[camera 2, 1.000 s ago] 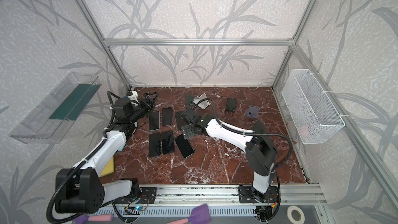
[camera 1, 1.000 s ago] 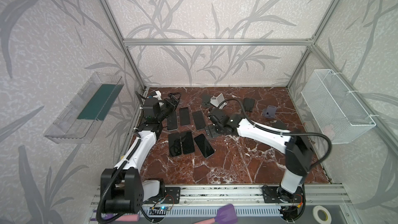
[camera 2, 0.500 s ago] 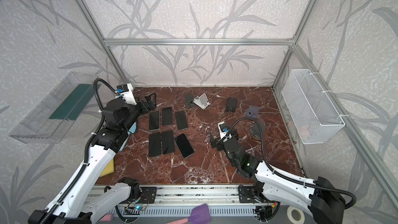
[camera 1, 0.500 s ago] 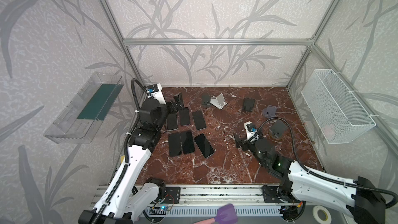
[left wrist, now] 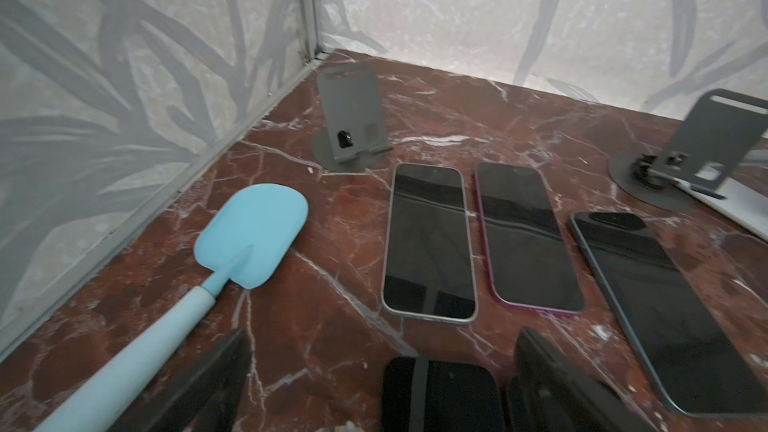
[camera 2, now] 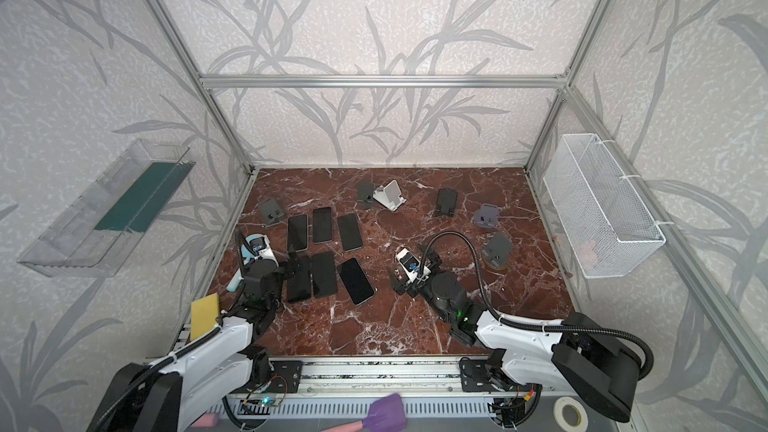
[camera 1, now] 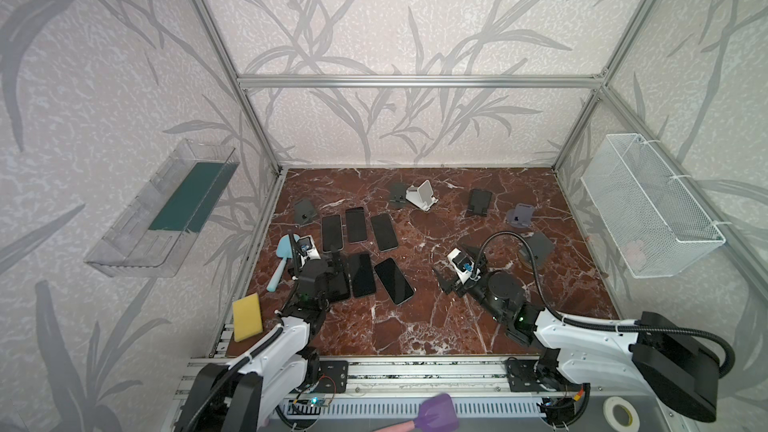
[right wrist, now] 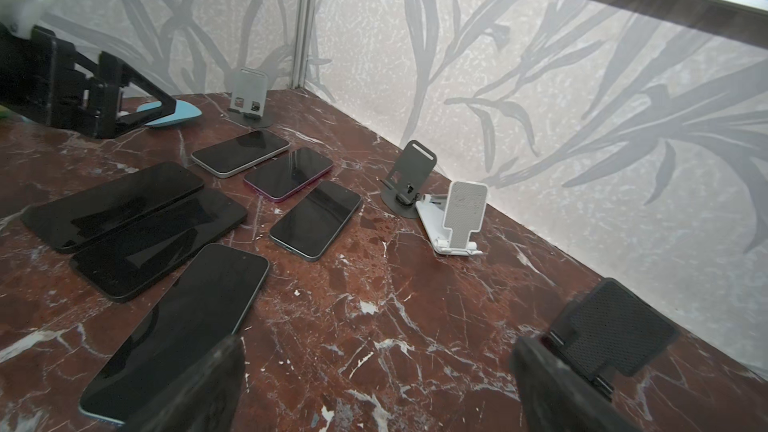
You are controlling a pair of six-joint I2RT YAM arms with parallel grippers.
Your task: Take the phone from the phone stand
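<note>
On the table (camera 1: pixel 415 326) the removal is judged done, so only a retreat is left. The left gripper (left wrist: pixel 382 338) and right gripper (right wrist: pixel 378 351) are spread wide and nothing is held. They should be lifted first, then drawn back, so that nothing is pushed. Six phones (camera 1: pixel 356 224) lie flat, left of centre. The stands (camera 1: pixel 478 202), far and right, look empty. One near phone is partly hidden under the left gripper.

Left pincer (camera 1: pixel 337 264) low, jaws wide apart, empty, right pincer (camera 1: pixel 453 268) likewise spread and empty, both arms folded low
</note>
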